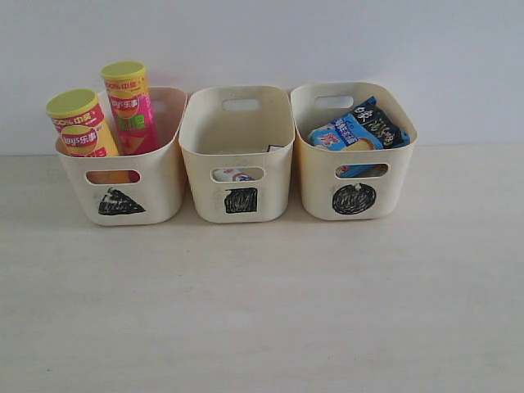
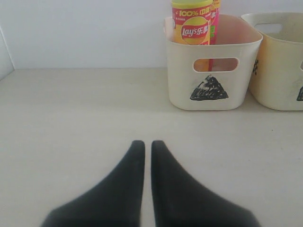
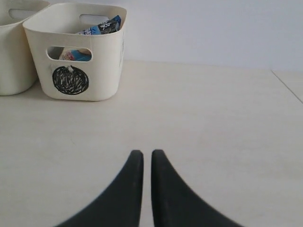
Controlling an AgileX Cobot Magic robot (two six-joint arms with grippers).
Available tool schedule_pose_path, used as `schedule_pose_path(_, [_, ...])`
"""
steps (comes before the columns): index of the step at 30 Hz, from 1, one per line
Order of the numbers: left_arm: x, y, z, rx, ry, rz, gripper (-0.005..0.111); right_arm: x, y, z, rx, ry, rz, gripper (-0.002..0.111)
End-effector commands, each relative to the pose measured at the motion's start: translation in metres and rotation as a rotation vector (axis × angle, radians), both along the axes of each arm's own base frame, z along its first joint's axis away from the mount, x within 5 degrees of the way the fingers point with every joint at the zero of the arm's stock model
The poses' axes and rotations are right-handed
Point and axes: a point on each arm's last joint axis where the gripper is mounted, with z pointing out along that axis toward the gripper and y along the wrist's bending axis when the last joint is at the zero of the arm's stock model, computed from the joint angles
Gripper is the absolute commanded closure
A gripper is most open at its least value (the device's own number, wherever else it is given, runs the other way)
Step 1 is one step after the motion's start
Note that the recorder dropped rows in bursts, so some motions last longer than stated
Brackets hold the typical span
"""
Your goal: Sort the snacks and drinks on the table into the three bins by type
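Three cream bins stand in a row at the back. The triangle bin [image 1: 164, 192] on the left holds the orange-yellow Lay's can [image 1: 80, 124] and the pink can [image 1: 131, 110], both leaning. The square bin [image 1: 237, 147] in the middle shows a white and blue-purple carton [image 1: 236, 174] through its handle hole. The circle bin [image 1: 315, 176] on the right holds the blue noodle bag [image 1: 360, 127]. The orange bag and the dark purple carton are hidden. My left gripper [image 2: 147, 144] and right gripper [image 3: 147, 153] are both shut with nothing held, well above bare table, and neither shows in the exterior view.
The pale wooden table [image 1: 262, 303] stretches in front of the bins. A white wall [image 1: 262, 41] rises right behind them. The left wrist view shows the triangle bin [image 2: 180, 75] ahead, and the right wrist view shows the circle bin [image 3: 106, 56] ahead.
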Motion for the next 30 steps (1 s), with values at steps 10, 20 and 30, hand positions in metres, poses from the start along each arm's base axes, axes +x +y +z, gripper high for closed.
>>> schedule_pose_path(10, [-0.0002, -0.0002, -0.0008, 0.000, -0.001, -0.002, 0.102, -0.0004, -0.0001, -0.0026, 0.003, 0.011, -0.005, 0.104])
schedule_pose_path(20, [-0.0002, -0.0002, -0.0008, 0.000, -0.001, -0.002, 0.102, -0.0008, -0.0001, -0.0042, 0.006, 0.029, -0.005, 0.104])
schedule_pose_path(30, [-0.0002, -0.0002, -0.0008, 0.000, -0.001, -0.002, 0.102, -0.0008, -0.0001, -0.0042, 0.006, 0.029, -0.005, 0.104])
